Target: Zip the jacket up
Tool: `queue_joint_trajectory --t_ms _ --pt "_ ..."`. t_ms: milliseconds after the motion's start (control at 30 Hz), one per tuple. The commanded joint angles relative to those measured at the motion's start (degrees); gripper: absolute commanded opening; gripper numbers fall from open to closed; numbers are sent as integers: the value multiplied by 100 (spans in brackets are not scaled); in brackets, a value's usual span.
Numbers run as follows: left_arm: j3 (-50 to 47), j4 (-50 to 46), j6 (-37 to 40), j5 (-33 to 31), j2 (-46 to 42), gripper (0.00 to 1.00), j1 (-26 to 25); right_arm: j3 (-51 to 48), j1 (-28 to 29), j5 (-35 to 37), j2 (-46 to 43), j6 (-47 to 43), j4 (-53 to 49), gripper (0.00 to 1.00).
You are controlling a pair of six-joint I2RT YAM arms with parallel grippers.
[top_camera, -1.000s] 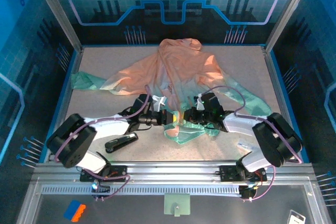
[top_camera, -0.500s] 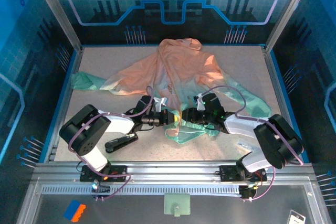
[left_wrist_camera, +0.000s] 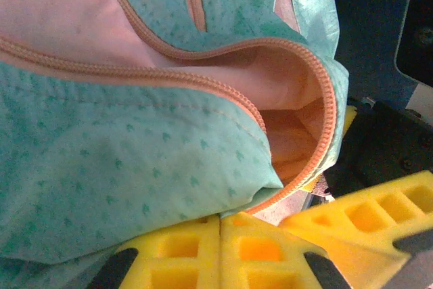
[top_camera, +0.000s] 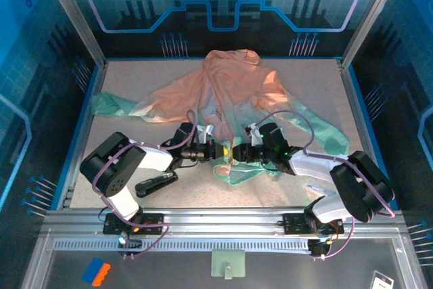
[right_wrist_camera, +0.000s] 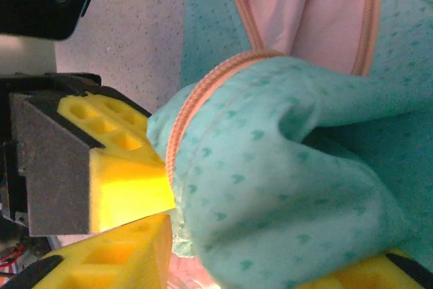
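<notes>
The jacket [top_camera: 230,89] lies spread on the table, peach at the far end and mint green at the near hem. Both grippers meet at that hem. My left gripper [top_camera: 218,151] is shut, its yellow pads [left_wrist_camera: 183,248] pressed together on the mint hem edge [left_wrist_camera: 135,167] beside the orange zipper [left_wrist_camera: 329,99]. My right gripper [top_camera: 238,154] faces it from the right. In the right wrist view its fingers [right_wrist_camera: 115,262] stand apart, and a bunch of mint fabric [right_wrist_camera: 284,187] with the zipper edge [right_wrist_camera: 196,99] fills the gap of the right gripper [right_wrist_camera: 270,252]. The left gripper's pad [right_wrist_camera: 122,181] sits close beside it.
A small black stapler-like tool [top_camera: 155,183] lies on the table near the left arm. A small clear packet [top_camera: 314,185] lies by the right arm. The jacket's sleeves reach toward the left edge [top_camera: 101,103] and the right side [top_camera: 331,133].
The right gripper's fingers have parted from shut and it has shifted slightly left. The left arm's elbow has swung inward. The left gripper stays shut at the hem.
</notes>
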Motion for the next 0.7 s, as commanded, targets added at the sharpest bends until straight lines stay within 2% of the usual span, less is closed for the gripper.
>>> queue_joint_trajectory --t_ms 0,300,600,667 --pt "-111 232 -55 144 109 0 36 -120 139 125 -285 -540 -334 47" --pt "-96 268 -68 187 142 0 40 -184 305 500 -406 -1735 -827 51" --pt "-120 214 -42 191 58 0 61 124 580 448 283 -2100 -807 51" --pt "-114 180 -29 193 32 0 65 220 585 442 424 -2105 -876 47"
